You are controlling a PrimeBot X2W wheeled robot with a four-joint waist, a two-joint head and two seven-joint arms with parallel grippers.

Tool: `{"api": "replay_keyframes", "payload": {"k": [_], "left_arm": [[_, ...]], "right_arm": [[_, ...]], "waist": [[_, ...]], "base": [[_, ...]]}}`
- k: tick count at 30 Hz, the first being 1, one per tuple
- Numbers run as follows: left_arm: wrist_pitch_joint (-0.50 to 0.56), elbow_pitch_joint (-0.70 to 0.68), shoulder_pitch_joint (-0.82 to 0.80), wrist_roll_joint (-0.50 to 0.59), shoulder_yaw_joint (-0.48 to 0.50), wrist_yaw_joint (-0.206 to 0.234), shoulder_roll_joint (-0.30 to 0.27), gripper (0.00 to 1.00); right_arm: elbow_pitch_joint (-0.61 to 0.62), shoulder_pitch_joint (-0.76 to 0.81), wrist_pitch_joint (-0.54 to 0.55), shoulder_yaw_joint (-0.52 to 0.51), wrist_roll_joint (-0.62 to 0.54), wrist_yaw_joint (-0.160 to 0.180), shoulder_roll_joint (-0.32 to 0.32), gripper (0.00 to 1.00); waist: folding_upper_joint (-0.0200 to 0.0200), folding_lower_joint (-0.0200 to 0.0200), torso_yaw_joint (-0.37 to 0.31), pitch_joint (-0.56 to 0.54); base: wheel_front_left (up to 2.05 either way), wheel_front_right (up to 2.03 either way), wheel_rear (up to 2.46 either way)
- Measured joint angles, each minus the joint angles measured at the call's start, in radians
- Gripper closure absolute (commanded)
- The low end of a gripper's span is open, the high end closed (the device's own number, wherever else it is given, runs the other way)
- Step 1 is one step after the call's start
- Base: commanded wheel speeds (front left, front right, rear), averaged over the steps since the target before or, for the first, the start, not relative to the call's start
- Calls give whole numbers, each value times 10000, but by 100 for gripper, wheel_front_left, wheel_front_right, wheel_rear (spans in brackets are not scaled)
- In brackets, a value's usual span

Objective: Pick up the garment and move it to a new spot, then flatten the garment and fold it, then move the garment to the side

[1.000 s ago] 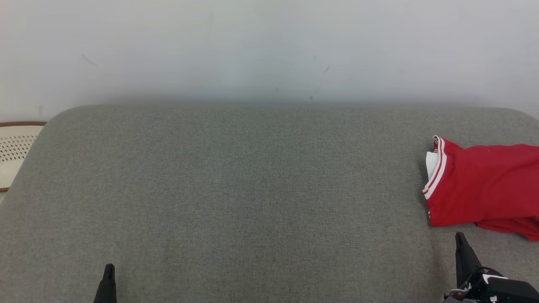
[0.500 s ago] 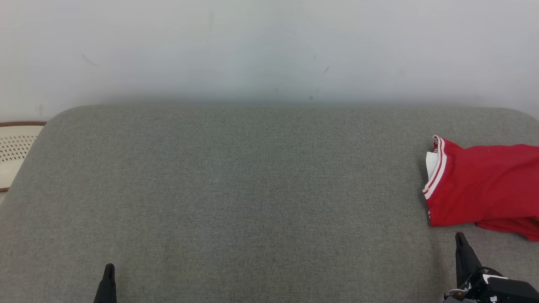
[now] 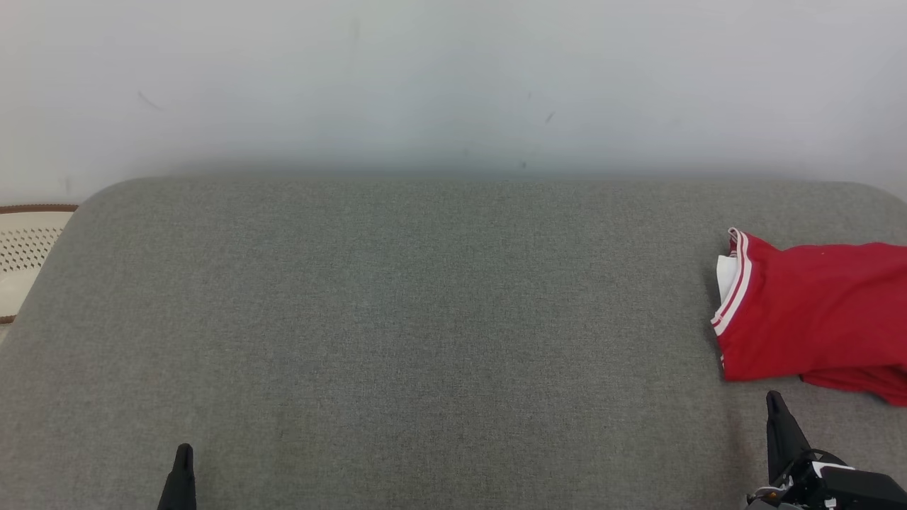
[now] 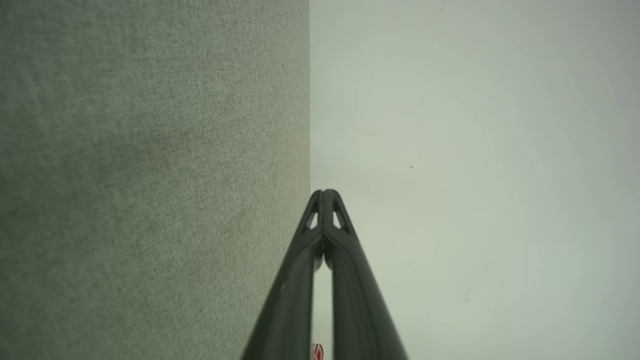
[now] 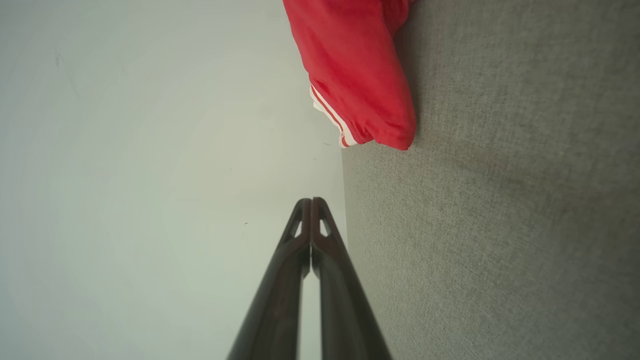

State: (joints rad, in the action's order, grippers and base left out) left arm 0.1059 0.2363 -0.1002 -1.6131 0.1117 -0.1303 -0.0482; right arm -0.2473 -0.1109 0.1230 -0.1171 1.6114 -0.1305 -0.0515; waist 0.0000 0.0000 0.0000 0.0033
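Here, the grey padded surface (image 3: 425, 319) is shown spanning the head view, backed by a pale wall (image 3: 453, 85). The garment (image 3: 808, 312) is seen lying at the far right of that surface. It is cut off by the right edge of the view, so its full extent cannot be told. The visible part is stretched left to right, with the striped trim (image 3: 733, 283) turned toward the middle of the surface. It is gathered into a compact red bundle, and no lettering is shown.

The right gripper (image 3: 774, 398) is placed near the garment, just short of its near edge. The cloth lies ahead of the fingertips and mostly to their right; in the right wrist view it is seen beyond the tips and apart from them. The left gripper (image 3: 183, 450) is placed well apart from the garment, across the bare middle of the surface. The right arm is therefore judged the nearer for any reach.

Both pairs of fingers are pressed together, tip to tip, with nothing held between them.

Against the earlier frames no difference is found: garment, grippers and camera are unchanged.
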Motion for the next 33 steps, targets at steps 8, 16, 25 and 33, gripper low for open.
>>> {"api": "replay_keyframes", "payload": {"k": [8, 16, 25, 33], "left_arm": [[0, 0, 0, 0, 0, 0, 0, 100], [0, -2, 0, 0, 0, 0, 0, 100], [0, -2, -1, 0, 0, 0, 0, 100], [0, -2, -2, 0, 0, 0, -2, 100]], "right_arm": [[0, 0, 0, 0, 0, 0, 0, 100], [0, 0, 0, 0, 0, 0, 0, 100], [0, 0, 0, 2, 0, 0, 2, 100], [0, 0, 0, 0, 0, 0, 2, 100]], "waist": [[0, 0, 0, 0], [0, 0, 0, 0], [0, 0, 0, 0], [0, 0, 0, 0]], "base": [[0, 0, 0], [0, 0, 0], [0, 0, 0], [0, 0, 0]]}}
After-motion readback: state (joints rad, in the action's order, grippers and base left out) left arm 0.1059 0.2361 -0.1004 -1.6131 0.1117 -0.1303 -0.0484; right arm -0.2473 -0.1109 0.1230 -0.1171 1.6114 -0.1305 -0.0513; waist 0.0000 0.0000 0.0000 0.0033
